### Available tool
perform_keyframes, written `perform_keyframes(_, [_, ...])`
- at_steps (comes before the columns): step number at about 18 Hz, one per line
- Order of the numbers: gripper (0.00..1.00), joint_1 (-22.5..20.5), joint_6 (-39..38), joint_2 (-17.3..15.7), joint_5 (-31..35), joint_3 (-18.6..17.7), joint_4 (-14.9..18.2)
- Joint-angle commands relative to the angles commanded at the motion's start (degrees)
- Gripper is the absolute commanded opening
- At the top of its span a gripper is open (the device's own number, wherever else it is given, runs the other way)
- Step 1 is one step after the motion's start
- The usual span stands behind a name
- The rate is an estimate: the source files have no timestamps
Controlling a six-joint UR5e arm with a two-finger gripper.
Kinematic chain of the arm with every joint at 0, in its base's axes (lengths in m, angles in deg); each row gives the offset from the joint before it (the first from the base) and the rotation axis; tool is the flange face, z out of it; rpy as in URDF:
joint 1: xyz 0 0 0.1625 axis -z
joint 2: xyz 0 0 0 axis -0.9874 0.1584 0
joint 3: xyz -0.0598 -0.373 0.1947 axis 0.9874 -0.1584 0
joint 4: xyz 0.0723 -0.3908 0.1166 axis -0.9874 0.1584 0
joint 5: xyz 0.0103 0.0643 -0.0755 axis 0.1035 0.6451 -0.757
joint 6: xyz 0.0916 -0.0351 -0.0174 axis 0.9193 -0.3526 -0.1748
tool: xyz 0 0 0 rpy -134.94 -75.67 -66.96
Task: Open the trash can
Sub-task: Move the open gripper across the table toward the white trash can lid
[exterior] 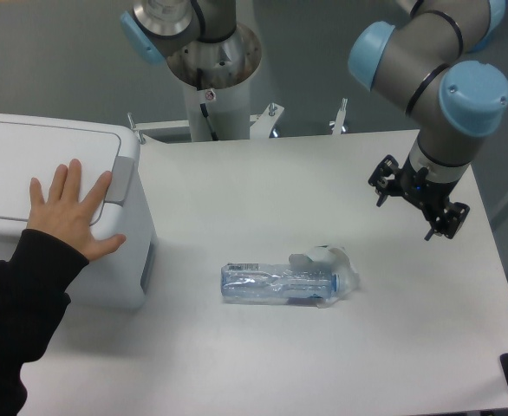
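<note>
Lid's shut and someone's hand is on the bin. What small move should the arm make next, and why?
Probably hold, then ease the robot hand left toward the grey latch once the person's hand lifts. The bin sits at the table's left edge with its lid flat and closed, while the robot hand hangs far right, beyond the bottle. The person's fingers touch the latch, so moving in now risks contact.

Robotics lab, industrial arm (427, 61) on pedestal (212, 78), plain white table (323, 347), grey wall (63, 52)
</note>
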Motion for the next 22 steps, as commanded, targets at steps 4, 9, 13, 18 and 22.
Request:
perform_keyframes(4, [1.00, 0.1, -0.2, 0.0, 0.0, 0.0, 0.0])
perform_keyframes(9, [1.00, -0.2, -0.4, -0.4, -1.0, -1.2, 0.2])
perform_keyframes(13, [1.00, -1.1, -2.2, -0.8, -5.6, -2.3, 0.3])
perform_keyframes(18, [1.00, -1.0, -15.6, -2.8, -16.4, -2.8, 0.2])
perform_keyframes(22, [1.00, -2.4, -19.3, -3.4, -20.6, -2.8, 0.1])
